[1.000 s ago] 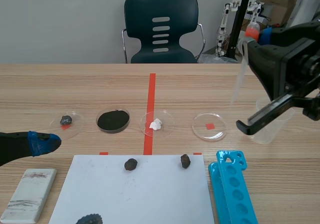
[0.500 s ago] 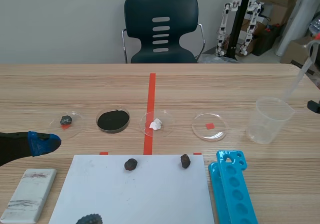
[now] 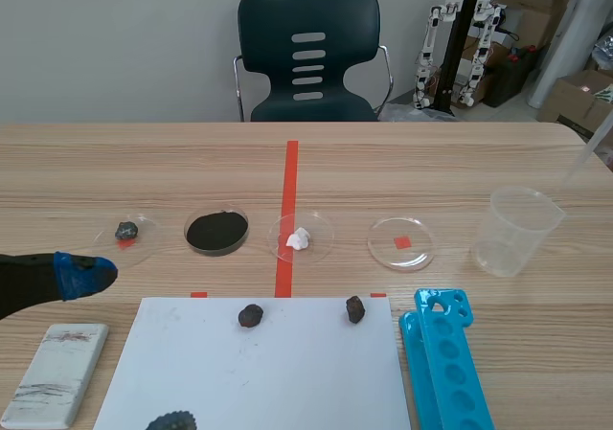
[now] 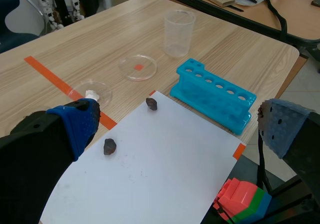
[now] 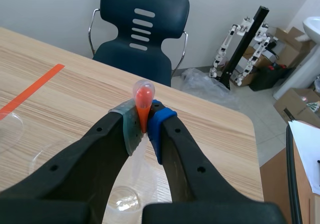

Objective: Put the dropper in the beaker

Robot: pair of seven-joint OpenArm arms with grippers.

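Two fingers of the right gripper (image 5: pixel 144 123) are clamped on the dropper (image 5: pixel 143 95), pinching its orange bulb. In the scene view only the dropper's clear tube shows, slanting in at the right edge of the frame, above the beaker (image 3: pixel 517 231) and not in it. The beaker stands upright on the table (image 3: pixel 172 162) at the right, behind a blue rack (image 3: pixel 445 363). The left gripper (image 3: pixel 84 271) hovers at the left edge, fingers spread wide, holding nothing.
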